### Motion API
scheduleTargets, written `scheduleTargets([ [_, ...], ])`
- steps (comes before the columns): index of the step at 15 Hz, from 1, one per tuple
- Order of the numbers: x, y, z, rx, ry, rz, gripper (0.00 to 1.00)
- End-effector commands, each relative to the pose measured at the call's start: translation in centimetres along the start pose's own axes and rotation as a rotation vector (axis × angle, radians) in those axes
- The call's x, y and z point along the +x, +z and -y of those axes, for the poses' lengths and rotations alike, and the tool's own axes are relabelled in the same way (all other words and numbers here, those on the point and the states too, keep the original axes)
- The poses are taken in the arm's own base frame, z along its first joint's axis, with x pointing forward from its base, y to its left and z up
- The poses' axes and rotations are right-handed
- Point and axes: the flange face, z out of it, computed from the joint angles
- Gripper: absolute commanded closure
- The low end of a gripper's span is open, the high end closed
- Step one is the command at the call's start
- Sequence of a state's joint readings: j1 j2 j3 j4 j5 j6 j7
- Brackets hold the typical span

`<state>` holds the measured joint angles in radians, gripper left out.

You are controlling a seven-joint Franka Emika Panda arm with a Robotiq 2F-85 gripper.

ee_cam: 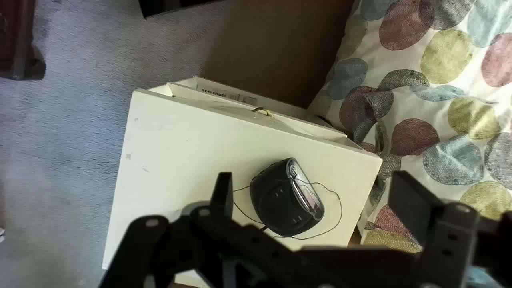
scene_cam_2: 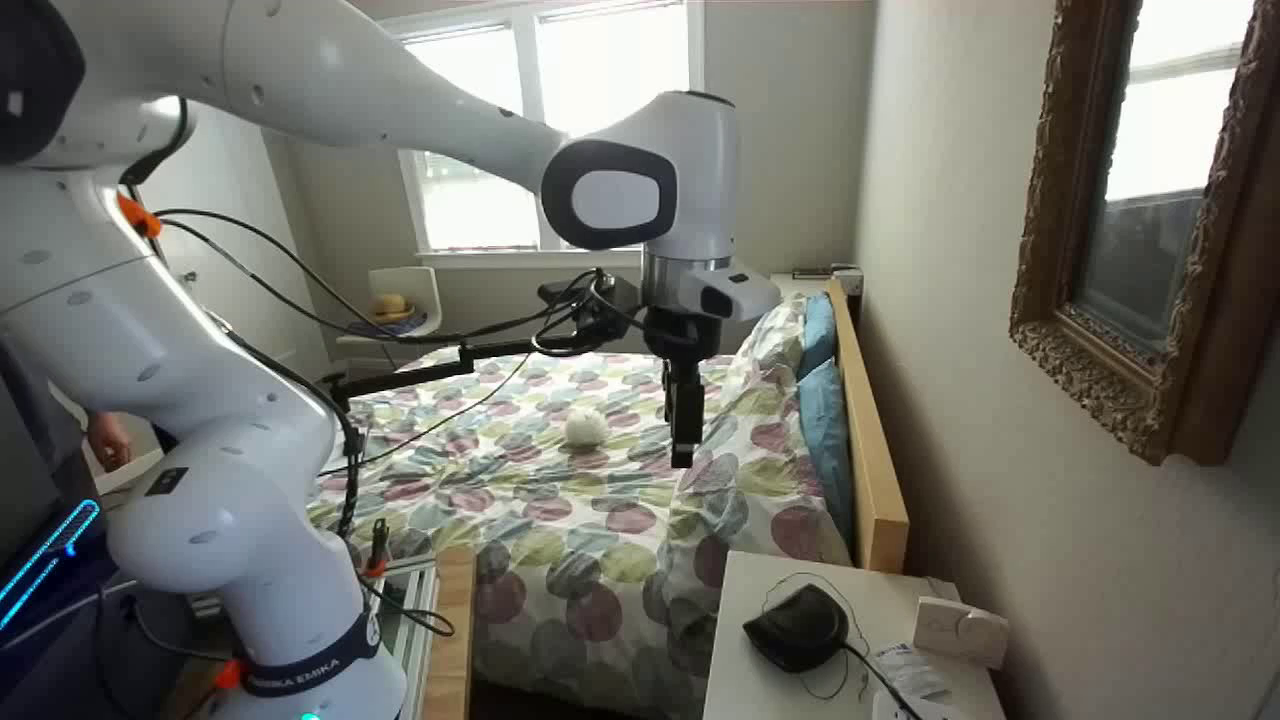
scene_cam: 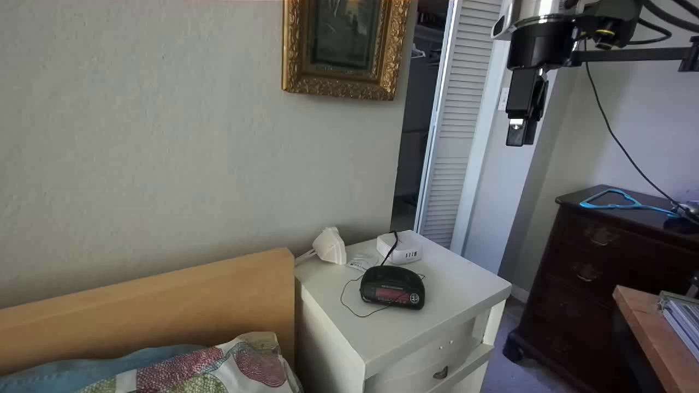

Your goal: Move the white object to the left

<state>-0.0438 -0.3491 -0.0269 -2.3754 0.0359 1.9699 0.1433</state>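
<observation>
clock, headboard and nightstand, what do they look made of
Clock: probably black plastic, semi-gloss, given its moulded, faintly shining shell. Headboard: likely wood or veneer, smooth, from its honey-tan colour. Nightstand: white-painted, perhaps wood; small scuffs mark its top.

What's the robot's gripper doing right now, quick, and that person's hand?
Gripper: open, holding nothing; the clock is below it on the nightstand.
Person's hand: too small to tell if it's holding anything.

Wall [scene_cam: 164, 136]: opposite an exterior view
Window [scene_cam_2: 610, 70]: opposite an exterior view
Nightstand [ee_cam: 168, 140]: shared; low in both exterior views, nearer from above in wrist view
</observation>
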Motion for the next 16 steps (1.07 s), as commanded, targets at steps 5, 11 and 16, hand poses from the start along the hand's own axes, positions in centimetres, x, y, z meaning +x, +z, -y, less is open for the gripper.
scheduleTargets([
  [5, 0.01, -0.05, -0.01, 0.000, 0.000, 0.001, 0.00],
  [11, -0.16, 0.08, -0.12, -0.042, -0.088, 0.007, 0.00],
  [16, -0.42, 0.21, -0.19, -0.089, -0.330, 0.023, 0.00],
])
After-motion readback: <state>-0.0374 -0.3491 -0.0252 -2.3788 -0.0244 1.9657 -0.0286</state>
